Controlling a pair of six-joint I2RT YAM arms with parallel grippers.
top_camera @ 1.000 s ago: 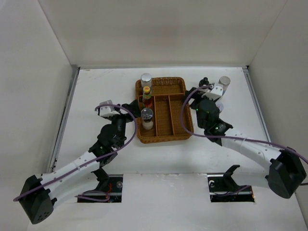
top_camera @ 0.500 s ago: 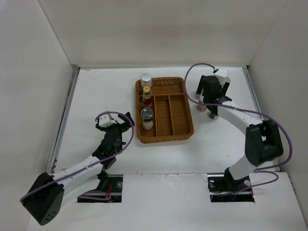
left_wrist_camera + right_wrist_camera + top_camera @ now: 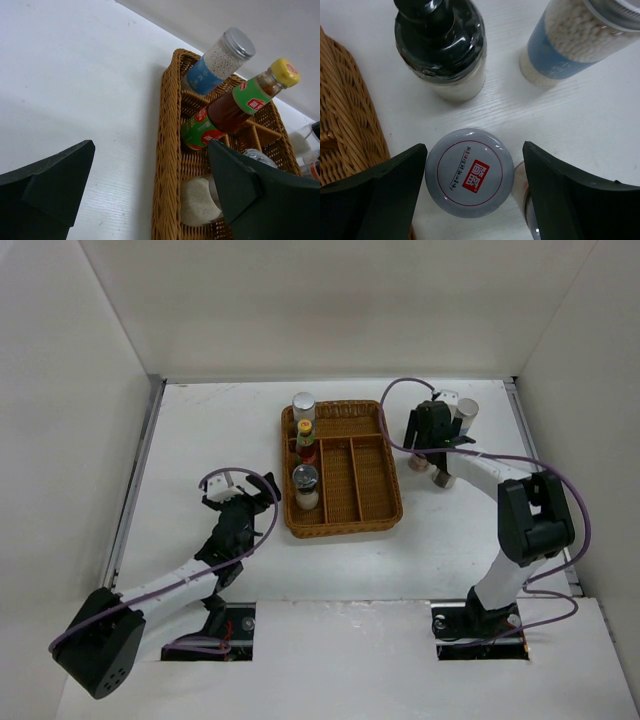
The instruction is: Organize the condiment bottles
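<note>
A grey shaker lid (image 3: 469,172) carries a red square with white Chinese characters (too blurred to read). The sauce bottle (image 3: 226,112) has red badges on green labels, their lettering illegible.

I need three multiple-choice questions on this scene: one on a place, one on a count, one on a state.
1. Where is the yellow-capped sauce bottle? A in the wicker tray; B on the table; C in a gripper.
2. How many bottles stand in the tray? A one; B three; C six.
3. The left gripper is: A open, empty; B shut on a jar; C shut, empty.
Answers: A, wicker walls surround it; B, three in one column; A, fingers apart, nothing between.
</note>
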